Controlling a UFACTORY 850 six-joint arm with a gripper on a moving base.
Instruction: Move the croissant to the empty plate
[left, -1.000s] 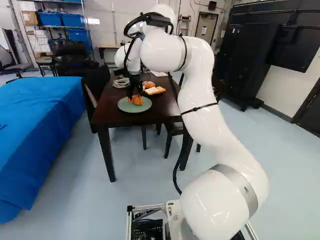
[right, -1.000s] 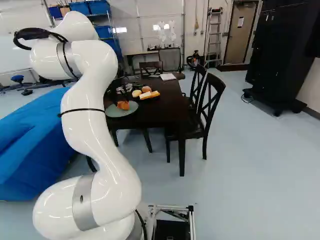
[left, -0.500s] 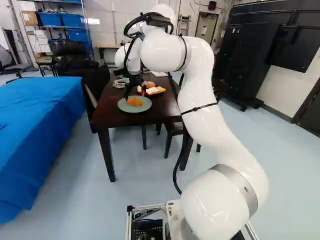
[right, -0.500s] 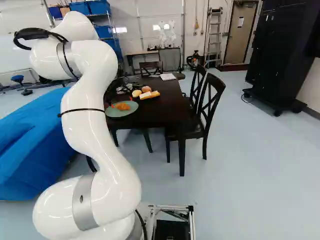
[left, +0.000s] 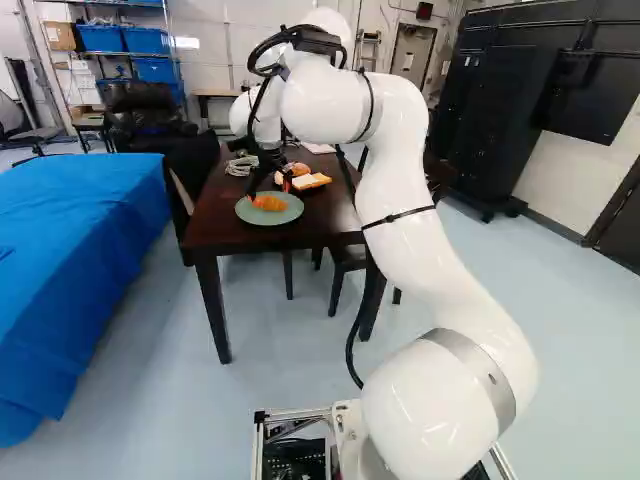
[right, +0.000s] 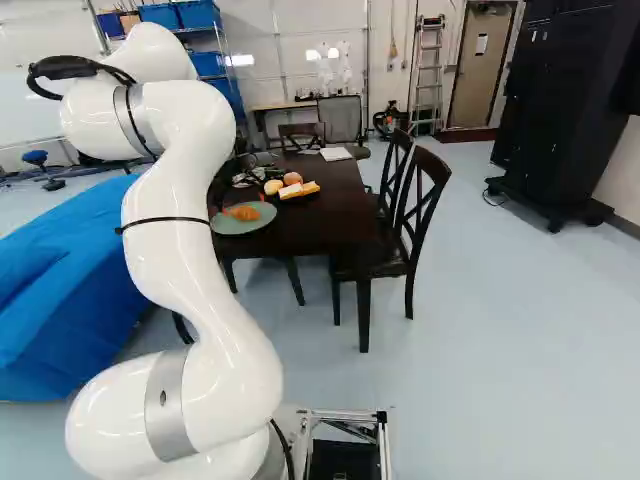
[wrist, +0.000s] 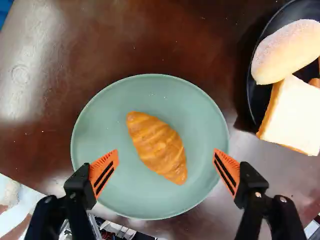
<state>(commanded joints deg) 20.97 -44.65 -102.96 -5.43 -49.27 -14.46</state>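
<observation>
- In the left base view, saw the white arm (left: 400, 210) reaching over the dark wooden table (left: 225, 228), with the black gripper (left: 270, 193) aimed down at the green plate (left: 270, 217)
- Made out the croissant (left: 270, 203) on that plate, and a slice of bread (left: 308, 181) near it, farther from the base
- Spotted a coil of cable (left: 241, 166) on the table too, and a blue cloth (left: 80, 270) at the left of the view
- In the right base view, found the croissant on the green plate, just past the edge of the arm
- Noted a round roll (right: 292, 178) and a pale oblong roll (right: 273, 187) beside the bread, plus black wooden chairs (right: 382, 264) along the table's right side
- Saw a white sheet (right: 335, 153) toward the table's far end, and a ladder (right: 429, 75) by the back wall
- In the wrist view, found the gripper (wrist: 166, 152) spread wide, with its orange pads (wrist: 102, 169) well apart and nothing gripped
- Saw the croissant lying near the middle of the green plate, between the two fingers and touching neither
- Saw the pale roll and the bread in a black dish (wrist: 258, 97), near the plate but apart from it
</observation>
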